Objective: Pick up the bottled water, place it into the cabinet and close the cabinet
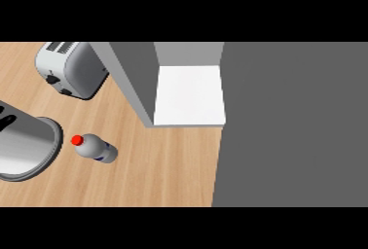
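Bottled water point(96, 149) is seen standing on the wooden counter point(165, 165), at eight o'clock from the open cabinet point(188, 95). Neither hand is shown, so no grasp can be judged. A nudged bottle could be toppled toward the pot point(25, 148).

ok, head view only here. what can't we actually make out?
- Both hands: not in the head view at all.
- Cabinet: only its white shelf and grey side and back walls show; the large grey panel at the right, seemingly its open door, hides what lies behind it.
- Pot: cut off by the left edge.
- Toaster: top cut off by the upper edge.
- Bottled water: label too small to read.
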Motion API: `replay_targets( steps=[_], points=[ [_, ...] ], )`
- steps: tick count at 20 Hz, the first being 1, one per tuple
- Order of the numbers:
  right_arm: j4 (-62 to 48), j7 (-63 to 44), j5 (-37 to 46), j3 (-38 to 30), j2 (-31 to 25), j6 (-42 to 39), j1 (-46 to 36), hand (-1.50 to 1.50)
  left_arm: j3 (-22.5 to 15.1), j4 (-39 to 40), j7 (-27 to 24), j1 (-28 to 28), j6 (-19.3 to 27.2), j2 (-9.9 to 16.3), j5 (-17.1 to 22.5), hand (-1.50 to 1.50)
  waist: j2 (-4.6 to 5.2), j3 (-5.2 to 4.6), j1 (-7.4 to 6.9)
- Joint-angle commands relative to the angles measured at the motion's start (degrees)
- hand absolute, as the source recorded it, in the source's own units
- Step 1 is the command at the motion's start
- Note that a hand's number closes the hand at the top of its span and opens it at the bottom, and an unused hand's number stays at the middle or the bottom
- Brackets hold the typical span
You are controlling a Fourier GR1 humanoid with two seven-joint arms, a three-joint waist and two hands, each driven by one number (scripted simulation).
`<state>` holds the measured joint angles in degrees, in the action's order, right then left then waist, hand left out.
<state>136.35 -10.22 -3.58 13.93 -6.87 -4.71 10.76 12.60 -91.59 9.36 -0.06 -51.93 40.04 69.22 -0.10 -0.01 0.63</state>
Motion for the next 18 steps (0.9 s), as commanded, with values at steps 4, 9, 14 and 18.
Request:
replay_targets(
  steps=[4,9,14,18],
  points=[
    [8.84,-8.54,2.45,4.27,1.05,2.66,1.03,-1.50,1.57,5.23,4.99,0.88,-2.98,10.03,11.25,-1.50,-0.05,-0.01,-0.48],
    [10.27,-7.99,5.04,8.07,1.53,2.85,3.59,-1.50,1.33,7.01,4.54,-3.27,-2.99,4.33,0.55,-1.50,0.00,-0.01,0.12],
    [9.02,-15.32,6.79,7.50,3.40,6.19,-6.30,-1.50,-0.12,8.73,5.24,-8.93,-2.82,0.41,-5.75,-1.50,0.22,-0.06,0.03],
    [13.71,-15.33,7.11,9.39,1.03,5.45,-1.78,-1.50,2.01,11.45,3.38,-5.71,-6.82,-4.94,-13.57,-1.50,0.17,-0.11,0.64]
  ],
)
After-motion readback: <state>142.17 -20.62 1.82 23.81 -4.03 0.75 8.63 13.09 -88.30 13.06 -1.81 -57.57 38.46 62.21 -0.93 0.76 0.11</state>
